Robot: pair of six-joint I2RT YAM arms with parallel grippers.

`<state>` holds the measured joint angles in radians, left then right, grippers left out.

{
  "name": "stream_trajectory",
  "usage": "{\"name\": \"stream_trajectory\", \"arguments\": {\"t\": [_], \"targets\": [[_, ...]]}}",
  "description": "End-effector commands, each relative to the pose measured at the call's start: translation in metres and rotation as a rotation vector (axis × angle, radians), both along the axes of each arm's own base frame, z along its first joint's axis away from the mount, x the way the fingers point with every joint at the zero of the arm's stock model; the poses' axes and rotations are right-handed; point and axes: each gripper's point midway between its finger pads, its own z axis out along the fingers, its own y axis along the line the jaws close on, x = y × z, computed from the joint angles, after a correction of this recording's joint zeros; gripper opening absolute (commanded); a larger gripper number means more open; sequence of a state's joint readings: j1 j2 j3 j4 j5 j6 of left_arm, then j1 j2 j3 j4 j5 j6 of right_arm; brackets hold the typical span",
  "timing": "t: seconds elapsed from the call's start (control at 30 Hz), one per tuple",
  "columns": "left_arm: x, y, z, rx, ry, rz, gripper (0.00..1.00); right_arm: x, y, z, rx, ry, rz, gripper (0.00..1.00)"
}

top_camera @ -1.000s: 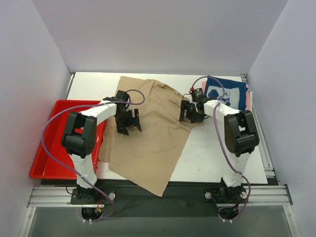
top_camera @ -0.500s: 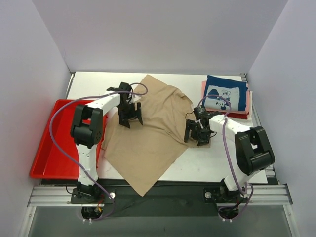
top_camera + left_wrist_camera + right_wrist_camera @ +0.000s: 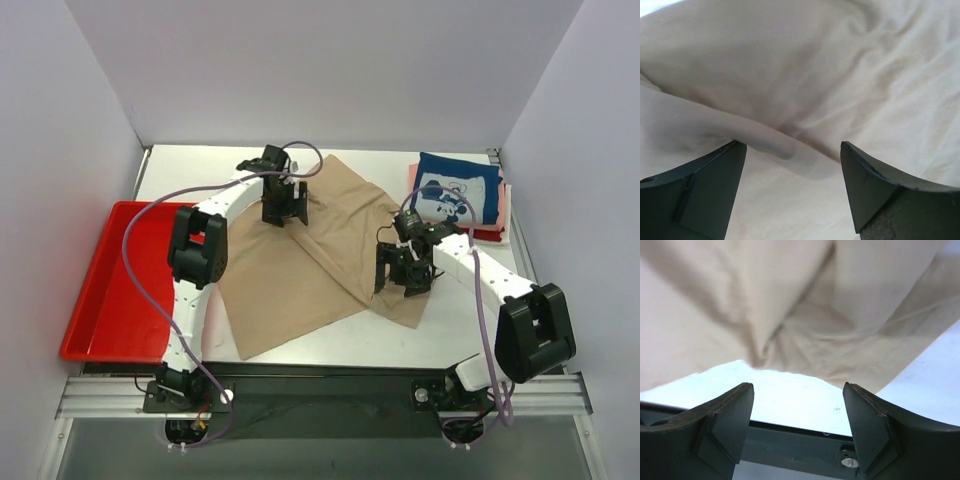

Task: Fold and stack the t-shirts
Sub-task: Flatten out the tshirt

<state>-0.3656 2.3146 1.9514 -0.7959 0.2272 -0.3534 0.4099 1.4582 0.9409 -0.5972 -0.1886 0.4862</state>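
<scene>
Left claw [image 3: 792,150] spread wide over tan shirt [image 3: 300,270] near bench [image 3: 200,165] far edge; right claw [image 3: 797,390] spread too, nothing pinched. Cloth looks soft, limp, light: best pinched at hem corners.

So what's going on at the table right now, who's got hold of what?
Both arms are at the tan t-shirt, which lies rumpled and partly folded over itself on the table. The left pincer is open over its far edge, straddling a ridge of cloth. The right pincer is open at its right side, holding nothing. A folded navy t-shirt tops a pink t-shirt and a red t-shirt at the far right.
</scene>
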Motion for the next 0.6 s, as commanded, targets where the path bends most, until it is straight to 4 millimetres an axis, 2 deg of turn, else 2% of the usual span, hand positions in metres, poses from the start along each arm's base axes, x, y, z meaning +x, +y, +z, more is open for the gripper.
{"name": "stream_trajectory", "arguments": {"t": [0.0,0.07,0.1,0.17,0.2,0.23,0.3,0.33,0.37,0.4,0.43,0.5,0.57], "targets": [[0.02,-0.028,0.065,-0.024,-0.176,-0.047,0.87,0.019,0.006,0.049,0.011,-0.109,0.086,0.74],[0.013,-0.028,0.079,-0.02,-0.185,-0.042,0.87,0.033,0.008,0.054,0.007,-0.14,0.13,0.75],[0.002,-0.025,0.085,-0.014,-0.172,-0.036,0.87,0.04,0.01,0.055,0.007,-0.15,0.145,0.75],[-0.012,-0.017,0.08,0.005,-0.142,-0.026,0.87,0.056,0.019,0.047,0.03,-0.147,0.19,0.75],[-0.021,-0.012,0.087,0.009,-0.143,-0.018,0.87,0.061,0.023,0.044,0.039,-0.146,0.204,0.75],[-0.039,0.0,0.065,0.052,-0.083,-0.012,0.87,0.071,0.03,0.034,0.058,-0.137,0.215,0.75],[-0.054,0.013,0.062,0.077,-0.078,0.007,0.87,0.081,0.037,0.025,0.071,-0.136,0.245,0.75],[-0.071,0.022,0.044,0.102,-0.027,0.01,0.87,0.087,0.041,0.014,0.072,-0.124,0.253,0.74],[-0.08,0.027,0.038,0.11,-0.008,0.023,0.87,0.093,0.045,0.013,0.083,-0.133,0.26,0.74],[-0.085,0.03,0.041,0.107,-0.017,0.032,0.87,0.096,0.047,0.003,0.08,-0.112,0.271,0.74],[-0.099,0.037,0.029,0.124,0.023,0.036,0.87,0.1,0.049,-0.001,0.084,-0.113,0.274,0.74],[-0.105,0.043,0.025,0.125,0.022,0.061,0.88,0.103,0.049,-0.008,0.084,-0.103,0.277,0.73],[-0.114,0.057,0.011,0.147,0.061,0.085,0.88,0.103,0.045,-0.019,0.065,-0.079,0.266,0.72]]}}
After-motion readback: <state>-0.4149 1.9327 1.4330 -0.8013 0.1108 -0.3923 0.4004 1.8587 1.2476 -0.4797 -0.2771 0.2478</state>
